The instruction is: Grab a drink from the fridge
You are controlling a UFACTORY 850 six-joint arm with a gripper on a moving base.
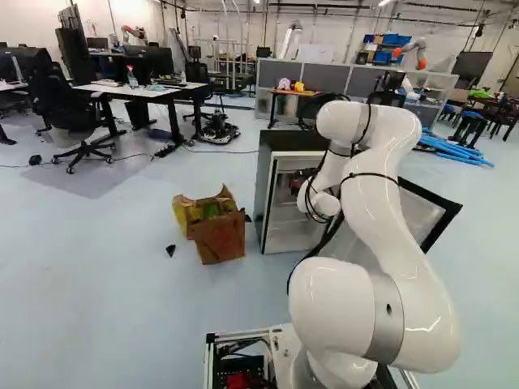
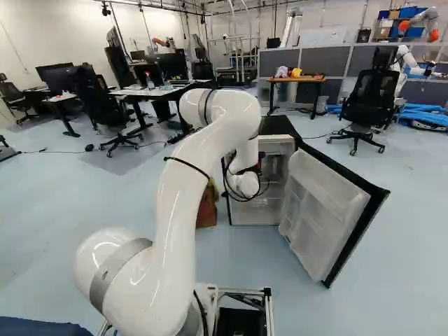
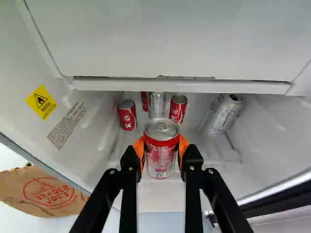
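A: Nearest?
B: One white arm (image 1: 401, 235), reaching forward. One door (image 2: 322, 210) is hanging open, right; one paper bag (image 1: 220, 237) is sitting left of one fridge (image 1: 268, 186).
A: Claw (image 1: 302, 183)?
B: Gripping the red-and-silver can (image 3: 161, 155), both orange pads (image 3: 139, 147) pressing its sides.
A: Its lie?
B: Standing upright, long axis running vertically, lid facing up. It's occupying the fridge opening, nearer than the others.
A: Count beyond?
B: Five. One red can (image 3: 127, 116) is standing left, one pale can (image 3: 224, 116) right. Between, farther: one silver can (image 3: 156, 104), flanked by two more red cans (image 3: 178, 109), the left one mostly hiding.
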